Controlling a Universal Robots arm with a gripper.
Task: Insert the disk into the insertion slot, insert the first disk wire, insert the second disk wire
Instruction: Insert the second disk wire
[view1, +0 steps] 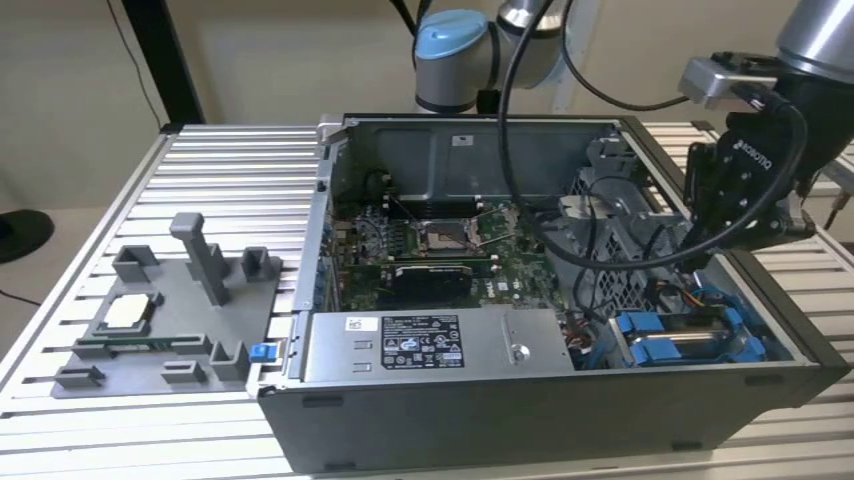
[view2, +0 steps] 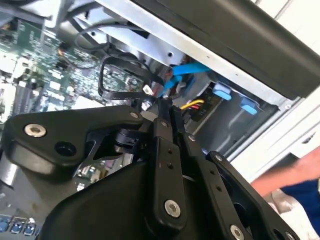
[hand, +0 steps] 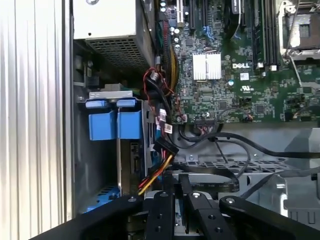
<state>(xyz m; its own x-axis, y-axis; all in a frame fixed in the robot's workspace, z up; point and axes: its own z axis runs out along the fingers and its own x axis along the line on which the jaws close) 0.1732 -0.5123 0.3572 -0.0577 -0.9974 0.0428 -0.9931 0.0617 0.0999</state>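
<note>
One disk (view1: 687, 340) already sits in the slot (view1: 767, 335), at the case's (view1: 534, 420) front corner on the exterior view's right; its blue carrier shows there, so the first step looks done. Of the wires, a black cable (view2: 120, 80) with a connector is pinched between the closed fingers (view2: 162, 112) in the second wrist view, not yet plugged as far as I can judge. Arm (view1: 747, 170) reaches down into the case beside the disk, gripper (view2: 155, 102) tilted toward the bay.
</note>
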